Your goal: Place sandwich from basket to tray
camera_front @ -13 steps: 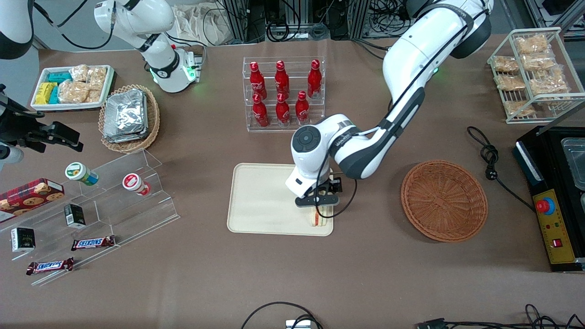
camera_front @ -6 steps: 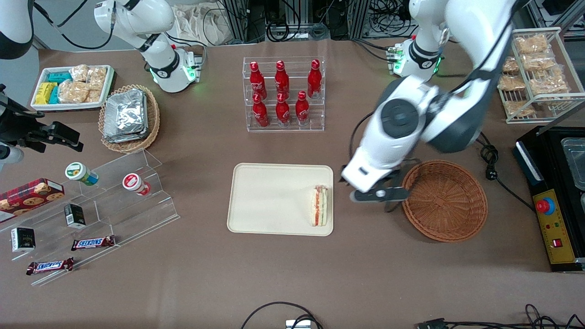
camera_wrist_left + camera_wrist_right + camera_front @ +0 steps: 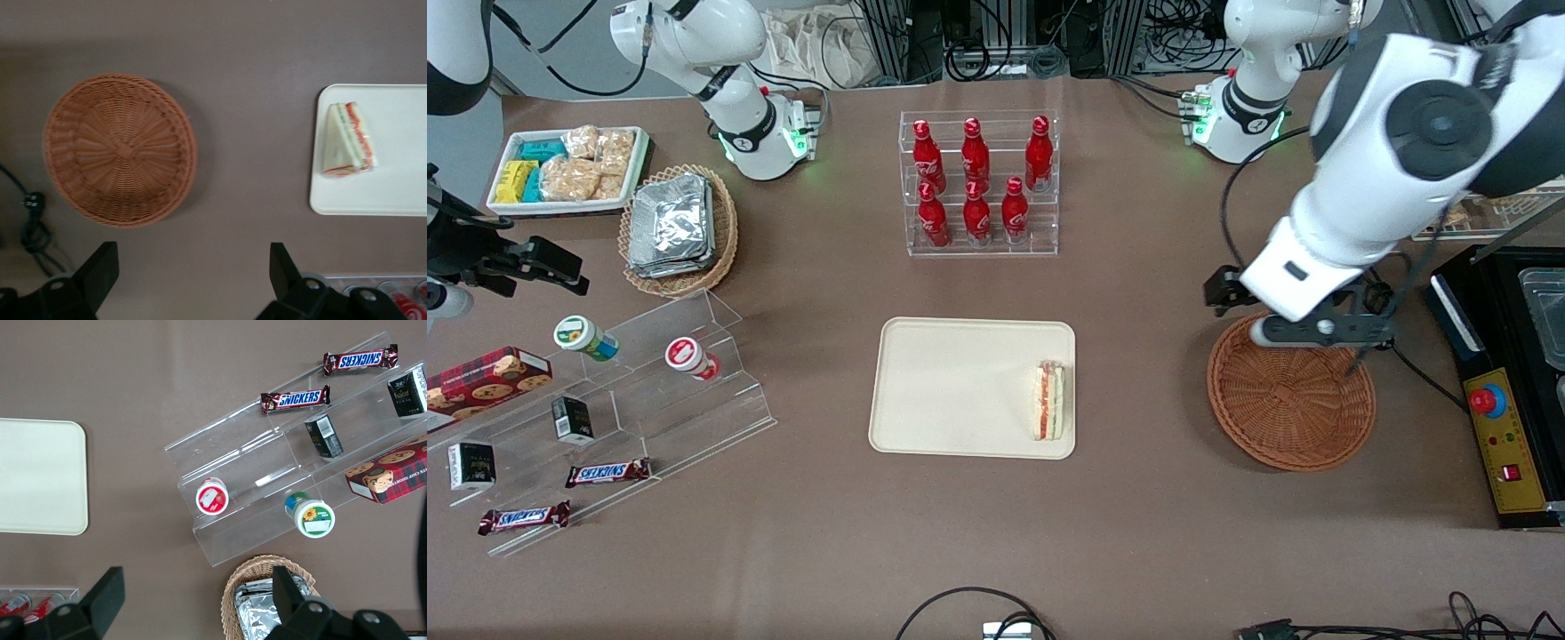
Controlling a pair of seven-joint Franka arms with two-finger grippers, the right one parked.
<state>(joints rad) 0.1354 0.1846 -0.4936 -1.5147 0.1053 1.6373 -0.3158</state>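
The sandwich (image 3: 1049,401) lies on the cream tray (image 3: 960,391), by the tray's rim nearest the working arm; its red and green filling edge shows. The wrist view also holds the sandwich (image 3: 348,140) on the tray (image 3: 393,193). The reddish-brown basket (image 3: 1291,400) sits on the table toward the working arm's end and has nothing in it. My gripper (image 3: 1320,340) hangs high over the basket's rim, at the part farthest from the front camera. It is open, with only bare table between its fingers. In the wrist view the gripper (image 3: 192,253) is beside the basket (image 3: 120,150).
A clear rack of red bottles (image 3: 978,182) stands farther from the front camera than the tray. A black cable (image 3: 1378,302) and a black machine with a red button (image 3: 1489,402) lie beside the basket. Clear display steps (image 3: 649,382) with snacks stand toward the parked arm's end.
My gripper let go of the sandwich on the tray, rose and swung away toward the working arm's end, ending above the basket. The sandwich stays on the tray.
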